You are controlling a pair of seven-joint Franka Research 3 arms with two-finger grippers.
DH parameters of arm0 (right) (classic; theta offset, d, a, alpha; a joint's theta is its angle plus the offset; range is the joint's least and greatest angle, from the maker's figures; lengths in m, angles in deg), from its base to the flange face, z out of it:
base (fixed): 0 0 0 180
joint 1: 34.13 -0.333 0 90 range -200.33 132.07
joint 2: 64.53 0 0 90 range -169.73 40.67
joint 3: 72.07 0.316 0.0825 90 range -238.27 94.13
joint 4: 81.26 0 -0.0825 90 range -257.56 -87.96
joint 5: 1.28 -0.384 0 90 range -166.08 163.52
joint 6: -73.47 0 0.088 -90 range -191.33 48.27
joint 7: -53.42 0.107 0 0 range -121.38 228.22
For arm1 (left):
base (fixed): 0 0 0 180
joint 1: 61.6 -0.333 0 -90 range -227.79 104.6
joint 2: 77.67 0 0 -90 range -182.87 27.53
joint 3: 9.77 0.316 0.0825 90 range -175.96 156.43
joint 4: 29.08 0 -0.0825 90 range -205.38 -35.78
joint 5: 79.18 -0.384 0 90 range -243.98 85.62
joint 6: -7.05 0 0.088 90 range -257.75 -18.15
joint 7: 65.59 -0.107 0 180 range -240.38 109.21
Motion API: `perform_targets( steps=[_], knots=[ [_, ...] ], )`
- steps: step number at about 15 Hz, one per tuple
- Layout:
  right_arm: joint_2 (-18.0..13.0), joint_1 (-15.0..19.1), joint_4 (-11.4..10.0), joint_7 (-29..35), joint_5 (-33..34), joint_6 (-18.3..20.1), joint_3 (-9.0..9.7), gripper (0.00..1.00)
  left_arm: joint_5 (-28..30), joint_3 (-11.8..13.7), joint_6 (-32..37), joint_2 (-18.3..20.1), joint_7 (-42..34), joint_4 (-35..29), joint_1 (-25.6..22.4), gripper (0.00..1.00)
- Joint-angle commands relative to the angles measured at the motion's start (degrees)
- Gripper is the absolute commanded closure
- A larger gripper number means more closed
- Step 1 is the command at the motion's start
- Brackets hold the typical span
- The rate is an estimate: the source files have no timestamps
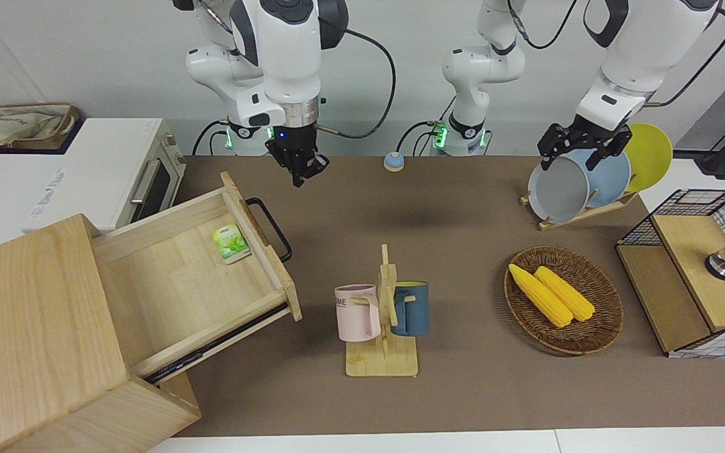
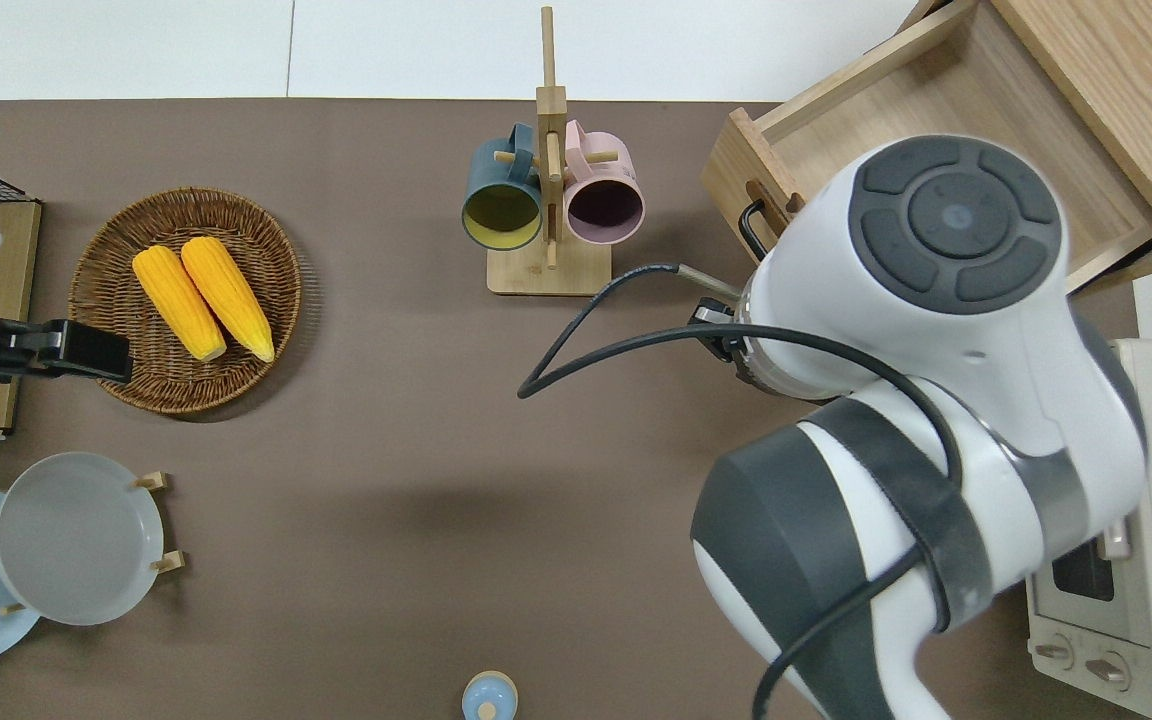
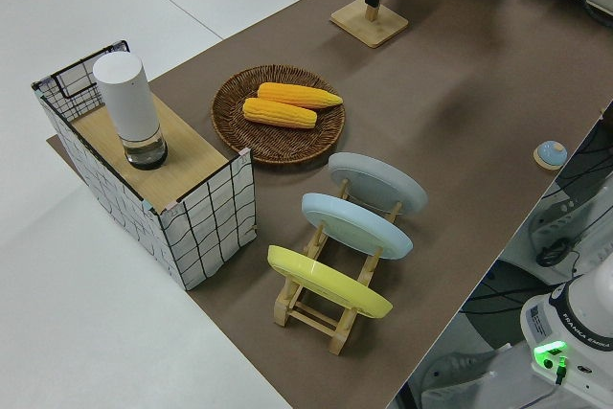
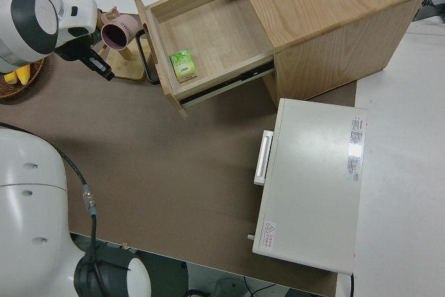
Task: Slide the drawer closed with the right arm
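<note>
Drawer (image 1: 199, 277) stands pulled well out of the wooden box (image 1: 35, 333) at the right arm's end of the bench, at the edge farthest from the robots. Its front panel carries a black bar handle (image 1: 269, 228) that faces the middle of the bench. Inside lies one small green packet (image 1: 230, 242), flat on the drawer floor close to the front panel.

Right gripper (image 1: 303, 168) hangs in the air, pointing down, clear of the handle and touching nothing. In the overhead view the arm's own body covers it, so what it is over cannot be read there; the right side view shows it (image 4: 99, 66) above bare mat just beside the handle. Fingers look close together with nothing between them; whether fully clenched, cannot tell. Blue light shows on the wrist.

Left arm is parked; its gripper (image 1: 579, 146) shows spread fingers, released, grasping nothing.

White oven (image 1: 95, 173) sits at the right arm's end of the bench, nearer to the robots than the box. Mug stand (image 1: 384, 327) holds a pink mug (image 1: 357, 313) and a blue mug (image 1: 411, 308) mid-bench toward the edge farthest from the robots. Wicker basket (image 1: 595, 333) with two corn cobs (image 1: 551, 294) lies toward the left arm's end. Plate rack (image 3: 330, 308) holds grey, blue and yellow plates.
</note>
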Motion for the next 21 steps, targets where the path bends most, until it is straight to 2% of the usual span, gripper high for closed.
perform_targets(
  steps=[1,4,5,6,11,14,21],
  knots=[
    [1.38,0.18,-0.86,9.24,-0.45,-2.14,-0.04,1.000,-0.98,-0.37,1.13,-0.65,-0.56,1.49,-0.22,0.01],
    [2.44,0.44,-2.52,18.02,-2.90,-6.18,-0.04,1.000,-0.98,-0.37,1.13,-0.65,-0.56,1.49,-0.22,0.01],
    [2.44,0.53,-3.75,19.01,-2.82,-7.41,-0.04,1.000,-0.98,-0.37,1.13,-0.65,-0.56,1.49,-0.22,0.01],
    [2.44,0.71,-4.11,19.28,-2.91,-8.21,-0.04,1.000,-0.98,-0.37,1.13,-0.65,-0.56,1.40,-0.22,0.01],
    [4.72,1.06,-3.85,19.46,-1.95,-9.09,-0.22,1.000,-0.98,-0.37,1.13,-0.65,-0.56,1.40,-0.22,0.01],
    [5.07,1.50,-3.76,19.37,-1.85,-10.93,-0.66,1.000,-0.98,-0.37,1.13,-0.65,-0.56,1.49,-0.22,0.01],
    [7.62,3.60,-3.32,18.75,-0.54,-11.11,-0.83,1.000,-0.98,-0.37,1.13,-0.65,-0.56,1.40,-0.22,0.01]
  ],
)
